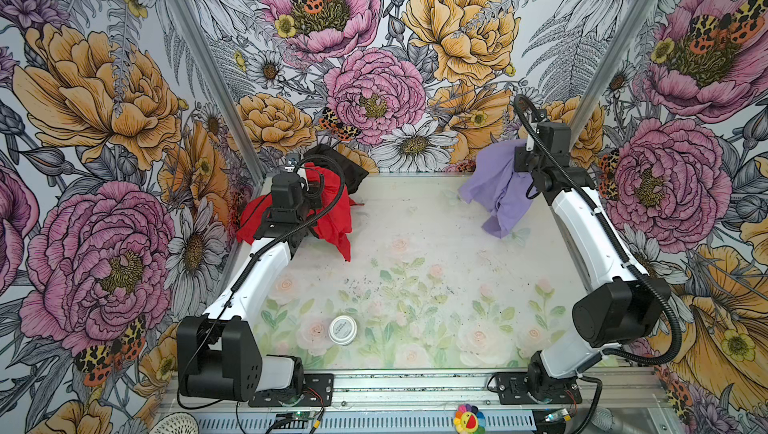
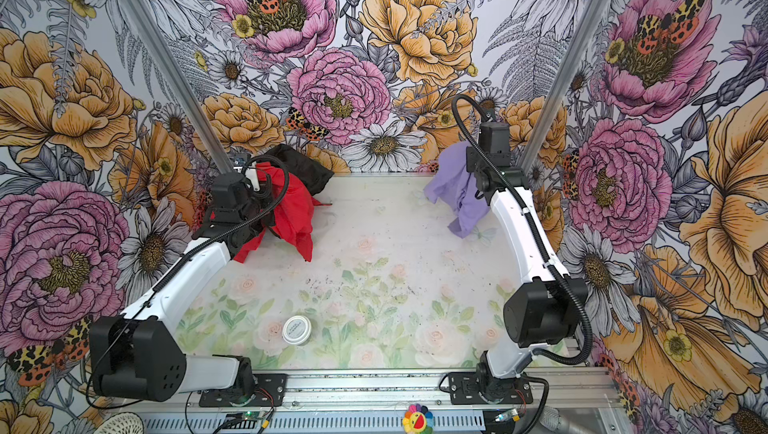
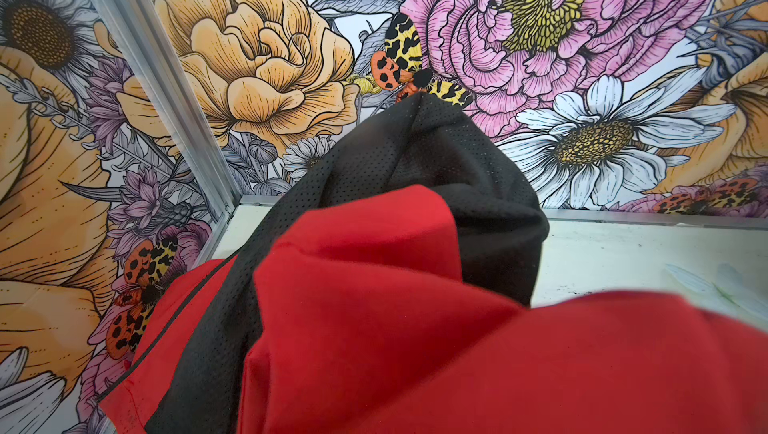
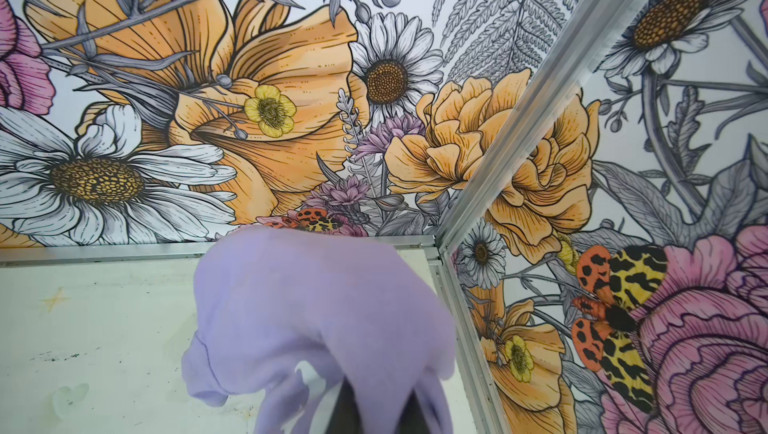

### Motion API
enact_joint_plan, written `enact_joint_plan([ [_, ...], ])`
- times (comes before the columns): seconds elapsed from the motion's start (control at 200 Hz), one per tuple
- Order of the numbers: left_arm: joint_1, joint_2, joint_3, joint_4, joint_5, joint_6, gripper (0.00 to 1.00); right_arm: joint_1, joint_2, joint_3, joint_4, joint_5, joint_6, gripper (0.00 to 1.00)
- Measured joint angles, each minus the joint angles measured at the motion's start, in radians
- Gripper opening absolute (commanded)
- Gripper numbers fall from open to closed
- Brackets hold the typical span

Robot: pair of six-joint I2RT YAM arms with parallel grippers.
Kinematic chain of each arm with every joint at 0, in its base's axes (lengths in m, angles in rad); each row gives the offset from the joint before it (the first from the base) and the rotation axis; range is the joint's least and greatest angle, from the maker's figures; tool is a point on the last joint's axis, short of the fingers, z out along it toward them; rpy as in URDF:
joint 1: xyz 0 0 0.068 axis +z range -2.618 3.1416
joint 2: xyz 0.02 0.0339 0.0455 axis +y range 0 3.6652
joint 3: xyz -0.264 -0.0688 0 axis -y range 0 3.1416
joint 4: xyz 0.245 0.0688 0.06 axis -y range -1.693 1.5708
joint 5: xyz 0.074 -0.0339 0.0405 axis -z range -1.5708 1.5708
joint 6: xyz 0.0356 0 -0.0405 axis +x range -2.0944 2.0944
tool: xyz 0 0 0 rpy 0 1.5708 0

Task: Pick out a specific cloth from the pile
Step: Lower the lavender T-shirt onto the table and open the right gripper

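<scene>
Right gripper (image 1: 524, 159) is up at the far right corner of the table (image 1: 415, 253). Its jaws are pinched on the lavender cloth (image 1: 496, 192). In both top views the cloth hangs from the claw in a loose drape, with one corner trailing down toward the table. I can't tell whether that corner touches the surface. In the right wrist view the lavender cloth (image 4: 316, 307) bunches over the claw and hides most of it; only dark bits show under the folds.

The cloth is well apart from the pile (image 2: 299, 195), which sits at the far left corner.

Left gripper (image 1: 305, 180) is in that pile, pressed together, with the red cloth (image 1: 334, 219) gathered around it. The red cloth hangs off the claw in a long fold. The jaws themselves are buried in red fabric, so I can't see the exact pinch point. In the left wrist view the red cloth (image 3: 415, 348) fills the near part of the frame.

Black mesh cloth (image 1: 347, 165) is just behind the red one. In the left wrist view the black mesh (image 3: 415, 153) peaks up against the flowered back wall, and red overlaps it.

Round white tin (image 1: 343, 330) stands at the near side of the table, apart from both cloth groups.
</scene>
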Motion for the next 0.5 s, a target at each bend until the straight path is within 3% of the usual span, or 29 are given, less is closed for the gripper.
enact_joint_plan([
  [0.5, 0.000, 0.000, 0.000, 0.000, 0.000, 0.000, 0.00, -0.036, 0.081, -0.116, 0.001, -0.012, 0.004, 0.00],
])
